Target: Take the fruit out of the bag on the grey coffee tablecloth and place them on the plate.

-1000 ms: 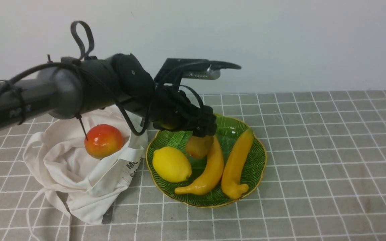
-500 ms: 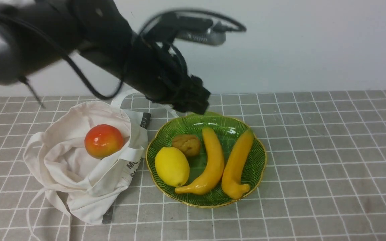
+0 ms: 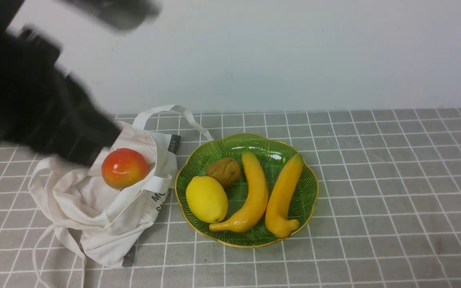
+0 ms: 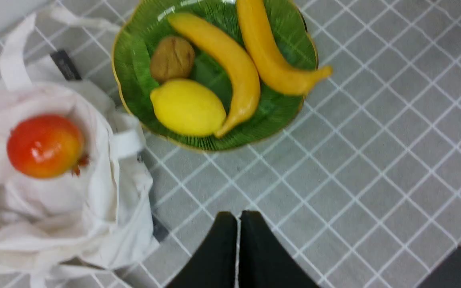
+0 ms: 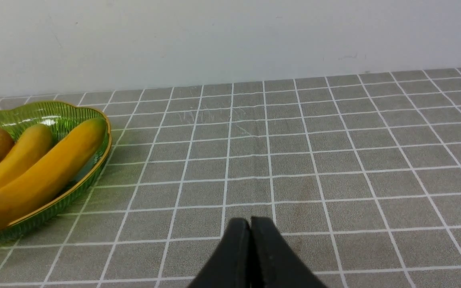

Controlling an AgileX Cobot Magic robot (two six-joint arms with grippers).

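The off-white bag (image 3: 94, 208) lies open on the grey grid tablecloth (image 3: 374, 180), with the red-orange fruit (image 3: 124, 168) resting in its mouth. The brown kiwi-like fruit (image 3: 223, 171) lies on the green plate (image 3: 308, 188), beside the lemon. My left arm (image 3: 54, 116) is blurred, high above the bag's far left side. In the left wrist view my left gripper (image 4: 237, 218) is shut and empty, high over the cloth, with the bag (image 4: 54, 224), red fruit (image 4: 44, 146), kiwi (image 4: 172, 59) and plate (image 4: 130, 60) in sight. My right gripper (image 5: 250, 222) is shut and empty, low over the cloth to the right of the plate (image 5: 54, 116).
A yellow lemon (image 3: 206, 199) and two yellow bananas (image 3: 254, 196) share the plate. A bag strap (image 3: 174, 110) loops behind the plate's far left rim. A pale wall stands behind the table.
My left gripper let the kiwi go onto the plate, rose, and swung left to above the bag. The kiwi now rests by the lemon, which shifted slightly.
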